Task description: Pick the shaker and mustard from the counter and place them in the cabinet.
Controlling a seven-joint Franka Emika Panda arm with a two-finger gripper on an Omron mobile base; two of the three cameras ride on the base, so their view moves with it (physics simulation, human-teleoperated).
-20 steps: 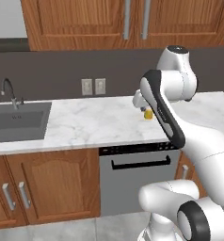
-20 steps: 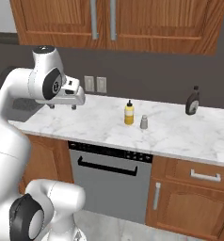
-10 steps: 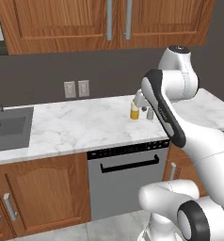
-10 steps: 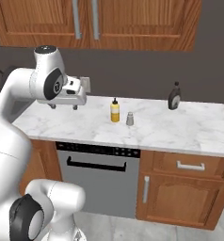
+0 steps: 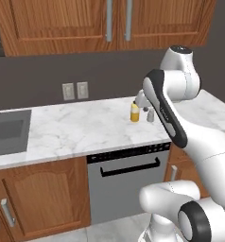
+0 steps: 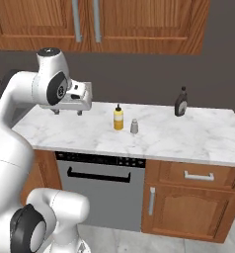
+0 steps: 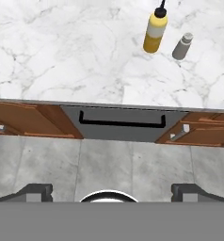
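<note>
The gripper hung empty with jaws spread wide at mid-left of the right base view — apparently mid-approach — while mustard and shaker stood just apart, center frame, on the counter.

The bench is white marble with grey veining. The mustard is yellow with a dark nozzle; the shaker is grey with a lighter cap. The cabinet is brown wood with grey bar handles. A dark bottle stands by the grey wall.
</note>
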